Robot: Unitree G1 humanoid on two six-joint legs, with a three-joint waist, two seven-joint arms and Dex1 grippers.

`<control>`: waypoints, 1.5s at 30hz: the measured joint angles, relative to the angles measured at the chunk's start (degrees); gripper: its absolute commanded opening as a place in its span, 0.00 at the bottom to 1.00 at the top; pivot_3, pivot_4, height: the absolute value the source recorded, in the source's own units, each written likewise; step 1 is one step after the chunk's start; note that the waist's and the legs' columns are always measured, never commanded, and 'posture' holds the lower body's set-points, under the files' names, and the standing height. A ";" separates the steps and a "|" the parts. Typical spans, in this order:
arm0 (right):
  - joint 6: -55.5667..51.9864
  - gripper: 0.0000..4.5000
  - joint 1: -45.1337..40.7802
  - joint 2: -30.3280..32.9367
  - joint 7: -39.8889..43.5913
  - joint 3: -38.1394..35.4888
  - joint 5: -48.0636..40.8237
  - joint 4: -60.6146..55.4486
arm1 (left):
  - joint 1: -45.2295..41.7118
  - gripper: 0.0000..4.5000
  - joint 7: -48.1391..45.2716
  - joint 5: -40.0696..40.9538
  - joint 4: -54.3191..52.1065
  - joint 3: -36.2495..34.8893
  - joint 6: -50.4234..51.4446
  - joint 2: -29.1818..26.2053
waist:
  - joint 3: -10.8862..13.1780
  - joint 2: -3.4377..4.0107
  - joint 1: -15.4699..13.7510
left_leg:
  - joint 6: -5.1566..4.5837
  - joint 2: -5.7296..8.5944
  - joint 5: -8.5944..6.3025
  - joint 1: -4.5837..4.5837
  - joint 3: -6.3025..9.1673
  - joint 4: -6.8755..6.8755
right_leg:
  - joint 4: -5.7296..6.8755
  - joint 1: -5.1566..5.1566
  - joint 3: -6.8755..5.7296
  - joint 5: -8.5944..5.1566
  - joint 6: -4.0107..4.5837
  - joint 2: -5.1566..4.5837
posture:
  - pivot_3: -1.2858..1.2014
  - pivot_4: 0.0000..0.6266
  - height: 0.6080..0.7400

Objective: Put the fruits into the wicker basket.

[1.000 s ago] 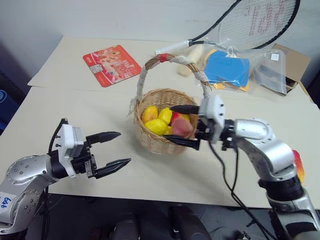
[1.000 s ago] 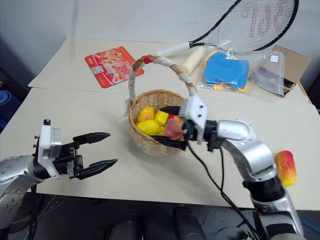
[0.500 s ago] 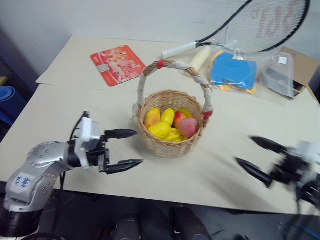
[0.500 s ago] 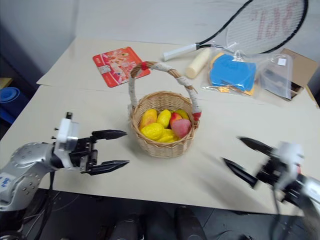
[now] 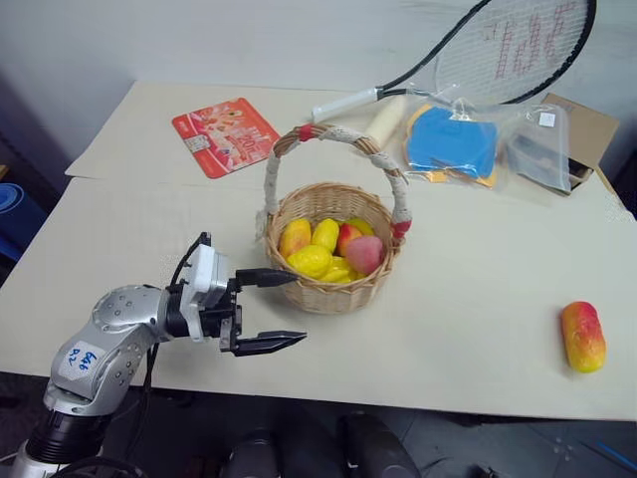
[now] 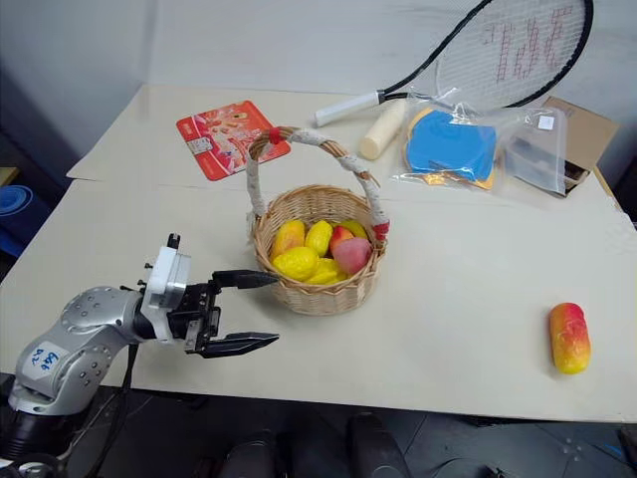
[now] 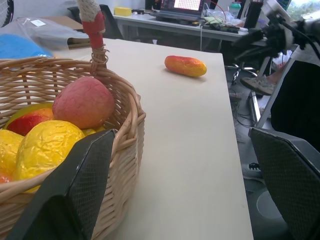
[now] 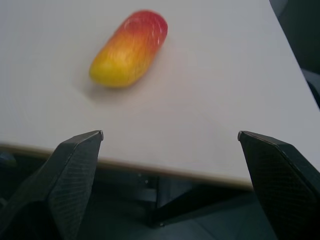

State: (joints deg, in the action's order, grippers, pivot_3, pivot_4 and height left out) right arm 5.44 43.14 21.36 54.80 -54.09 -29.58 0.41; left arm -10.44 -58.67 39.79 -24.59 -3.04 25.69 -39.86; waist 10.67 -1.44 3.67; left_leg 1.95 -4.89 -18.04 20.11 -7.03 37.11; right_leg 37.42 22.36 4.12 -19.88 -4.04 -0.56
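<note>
With jaws spread wide and empty, the right gripper (image 8: 167, 150) is facing 1 remaining mango (image 5: 583, 337) lying near the table's (image 5: 468, 309) right edge, well apart from the wicker basket (image 5: 333, 261) and nearer this arm.

Tennis racket (image 5: 518, 45) head cut off at the top edge. Lower fruits in wicker basket (image 5: 328, 249) hidden beneath upper ones. Contents of clear bag (image 5: 542, 149) near table's (image 5: 478, 299) far right corner unreadable.
</note>
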 measured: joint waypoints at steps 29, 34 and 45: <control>-48.22 0.87 -29.15 24.91 -25.14 19.18 2.51 -6.87 | 3.38 1.00 -2.65 -0.79 -1.62 -1.85 -1.40 -1.88 | -0.10 0.17 -0.29 | 0.10 0.19 0.09 0.04 -0.08 0.13 | -0.02 0.28 0.59 -0.03 -0.31 0.06 | 0.52 0.24 1.00; -51.38 0.50 -32.21 24.94 -21.94 19.16 0.08 -4.80 | 4.60 1.00 -2.32 -0.89 -2.33 -2.80 -1.43 -2.02 | -0.09 0.13 -0.20 | 0.09 0.19 0.09 0.02 -0.10 0.16 | -0.02 0.26 0.63 -0.01 -0.34 0.10 | 0.52 0.24 1.00; -42.99 0.44 -41.43 37.61 12.65 28.52 -12.59 -18.74 | 10.47 1.00 1.74 -1.72 -3.16 -9.11 -2.62 -1.90 | 0.12 -0.10 1.19 | 0.02 0.10 0.05 0.01 -0.04 0.19 | -0.03 0.23 0.69 0.01 -0.47 0.11 | 0.52 0.24 1.00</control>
State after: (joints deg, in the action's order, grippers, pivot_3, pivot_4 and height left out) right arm -37.55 1.71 58.98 67.45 -25.57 -42.17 -18.33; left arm 0.03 -56.93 38.07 -27.74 -12.15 23.08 -41.76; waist 10.79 -1.54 4.85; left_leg 1.97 -4.79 -17.99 20.12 -7.07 37.30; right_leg 37.39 22.59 4.80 -19.87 -4.51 -0.45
